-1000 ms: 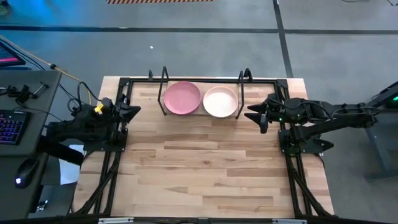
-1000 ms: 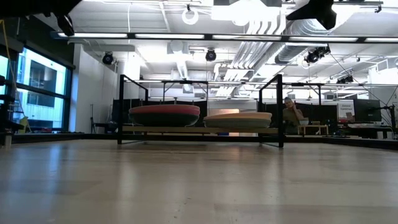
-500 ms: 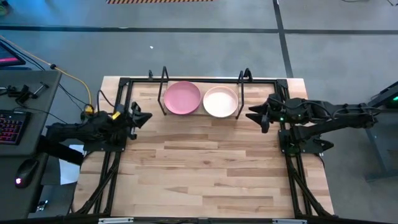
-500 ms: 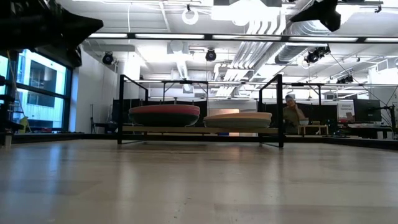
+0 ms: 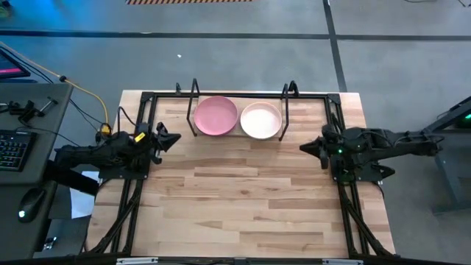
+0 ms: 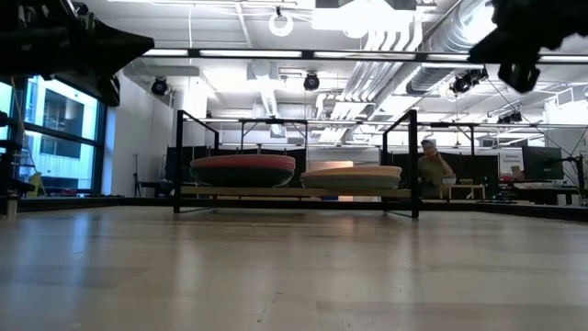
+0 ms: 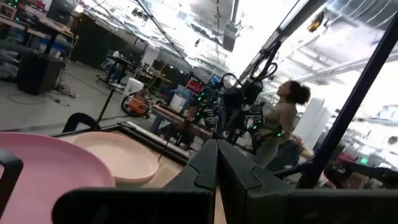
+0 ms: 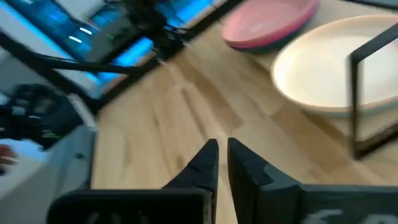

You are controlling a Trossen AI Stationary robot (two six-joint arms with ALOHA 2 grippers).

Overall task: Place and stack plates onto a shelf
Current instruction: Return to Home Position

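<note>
The shelf [image 5: 239, 135] stands at the table's far edge, a light board [image 6: 294, 192] between thin black uprights. Two stacks of plates rest on it: one topped by a pink plate [image 5: 215, 116] [image 6: 243, 169] [image 7: 43, 174], and to its right one topped by a cream plate [image 5: 261, 121] [image 6: 351, 176] [image 8: 336, 68]. My left gripper [image 5: 176, 138] [image 7: 216, 155] hovers shut near the shelf's left end, holding nothing. My right gripper [image 5: 302, 149] [image 8: 222, 152] hovers shut off the shelf's right end, nearer the front, with nothing between its fingers.
Black frame rails [image 5: 136, 191] [image 5: 346, 199] run along the table's left and right sides. Bare wood tabletop [image 5: 235, 199] spreads in front of the shelf. A desk with a keyboard [image 5: 11, 151] stands to the left. A person [image 6: 430, 165] is in the room behind.
My right gripper has shut and pulled back from the shelf's right end, toward the table's near and right edges. My left gripper has gone a little toward the table's right, then held still. The plates have not moved.
</note>
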